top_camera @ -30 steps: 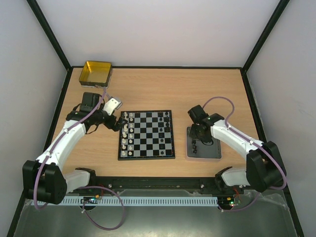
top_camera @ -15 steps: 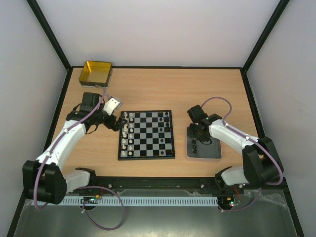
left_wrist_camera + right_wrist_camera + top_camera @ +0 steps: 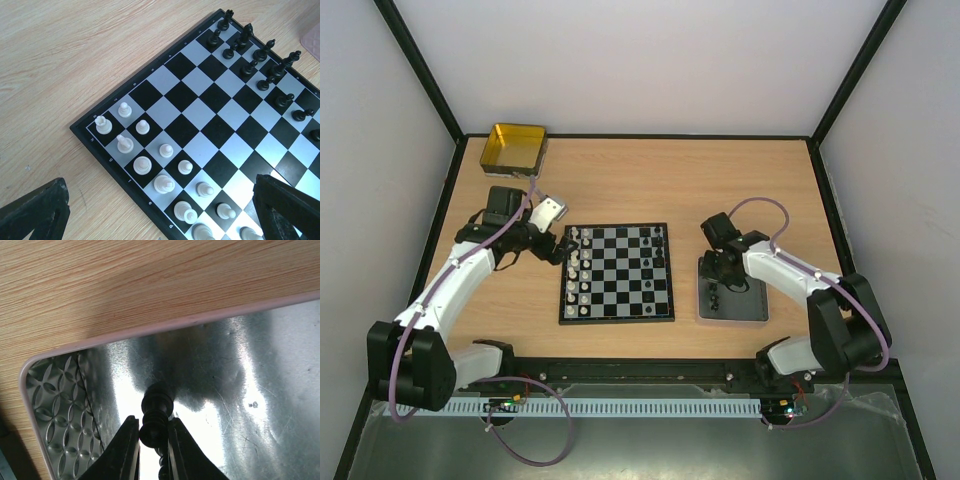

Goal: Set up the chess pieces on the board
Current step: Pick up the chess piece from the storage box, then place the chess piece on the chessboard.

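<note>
Right gripper (image 3: pixel 153 429) is down over the tray (image 3: pixel 240 365), its two fingers (image 3: pixel 127 450) pressed against either side of a single black piece (image 3: pixel 157 402) whose rounded top pokes out beyond the tips. That tray is metal inside, with an embossed pattern along one end. From above it looks dark grey and lies between the board (image 3: pixel 617 320) and the right edge of the desk (image 3: pixel 640 180), with a few more black pieces (image 3: pixel 715 297) on it.

Left gripper (image 3: pixel 160 200) hangs wide open and empty above the board's left side, on the side of the desk's left edge. The board sits mid-desk, closer to the near edge than the far one. White pieces (image 3: pixel 150 165) stand in two rows along its left side. Black pieces (image 3: pixel 260 60) stand along its right side, though how complete those rows are is hard to tell. A yellow tin (image 3: pixel 515 147) rests in the far left corner of the desk.
</note>
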Available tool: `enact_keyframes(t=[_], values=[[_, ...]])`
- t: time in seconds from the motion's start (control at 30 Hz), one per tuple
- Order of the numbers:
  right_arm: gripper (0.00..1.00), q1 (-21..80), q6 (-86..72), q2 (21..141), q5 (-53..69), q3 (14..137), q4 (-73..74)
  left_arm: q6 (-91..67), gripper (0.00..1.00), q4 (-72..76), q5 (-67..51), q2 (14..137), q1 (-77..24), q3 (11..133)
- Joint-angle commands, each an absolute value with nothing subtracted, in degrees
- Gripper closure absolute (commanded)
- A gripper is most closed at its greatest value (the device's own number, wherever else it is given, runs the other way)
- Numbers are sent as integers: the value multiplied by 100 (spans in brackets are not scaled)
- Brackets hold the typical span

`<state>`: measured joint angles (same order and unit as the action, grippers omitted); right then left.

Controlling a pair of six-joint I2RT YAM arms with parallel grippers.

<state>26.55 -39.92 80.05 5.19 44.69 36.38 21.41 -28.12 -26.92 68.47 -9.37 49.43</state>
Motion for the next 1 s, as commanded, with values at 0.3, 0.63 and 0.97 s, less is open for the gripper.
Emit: enact_keyframes(t=[0.3,0.63,0.97], values=[[88,2619,-3816,7833,-84,4976,4241,2143,1,-2813,-2771,6890,-967,4888],[88,3284,-4248,7628,23,5409,4530,2136,1,-2830,-2766,6867,-967,4888],[89,4244,-4712,8077,182,5603,4212,2136,1,-2822,-2736,6850,-967,4875]])
